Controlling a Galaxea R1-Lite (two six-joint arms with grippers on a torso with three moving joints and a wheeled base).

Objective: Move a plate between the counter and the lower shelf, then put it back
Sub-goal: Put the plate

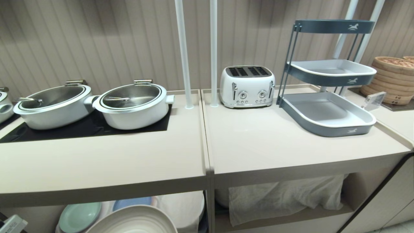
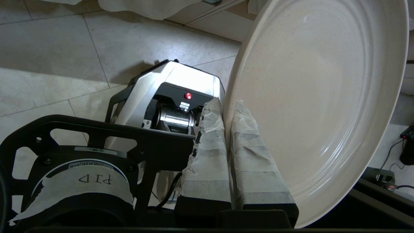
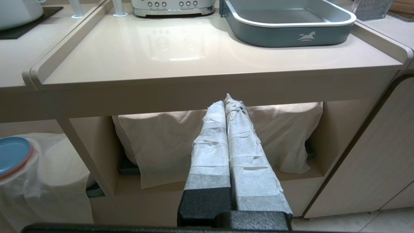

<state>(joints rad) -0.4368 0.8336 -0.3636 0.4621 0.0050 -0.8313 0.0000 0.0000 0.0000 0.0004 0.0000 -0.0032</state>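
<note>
The left end effector is clamping its tape-wrapped fingers on the rim of the cream plate, one finger on each face, with the plate standing almost on edge over the tiled floor. In the head view the plate is showing at about 7 o'clock, below the front edge of the worktop and in front of the lower shelf, beside a mint-green plate and a blue plate stacked in that bay. The worktop is carrying two white lidded pots on a black glass panel at 10 o'clock. On the adjoining section a white toaster is sitting at 1 o'clock and a grey tiered tray rack at 2 o'clock. The right end effector is idling with its taped fingers pressed together, holding nothing, facing the neighbouring bay with a white cloth.
</note>
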